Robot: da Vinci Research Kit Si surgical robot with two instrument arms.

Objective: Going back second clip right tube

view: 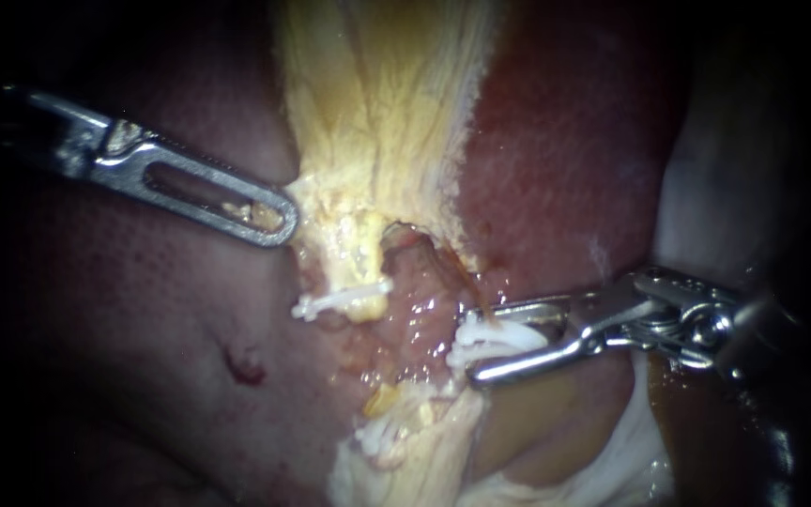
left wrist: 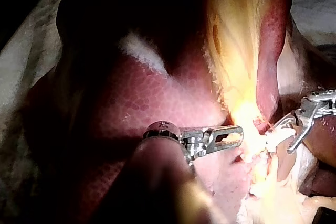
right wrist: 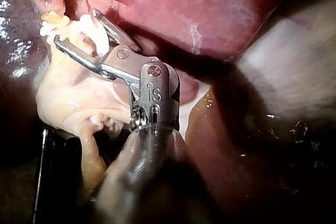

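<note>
White plastic of the clip (view: pixel 504 336) lay at about 4 o'clock from the centre of the endoscope view. It sat on the right tube (view: pixel 455 272), a thin reddish strand, and between the jaws of the right instrument (view: pixel 483 344), which stood apart around it. The left instrument (view: pixel 279 221), at 9 o'clock, had its jaws clamped on the edge of the yellow tissue (view: pixel 377 113). To go back well, I judged that the right instrument should keep its jaws wide and retreat straight along its shaft toward 3 o'clock, without lifting, so that no jaw would hook the clip or drag the strand. The left instrument should only hold the tension. Where the clip crossed the tube was hidden under the upper jaw, so its locking could not be confirmed. The right shaft was lost in the dark, and strong glare covered this place in the left wrist view.
</note>
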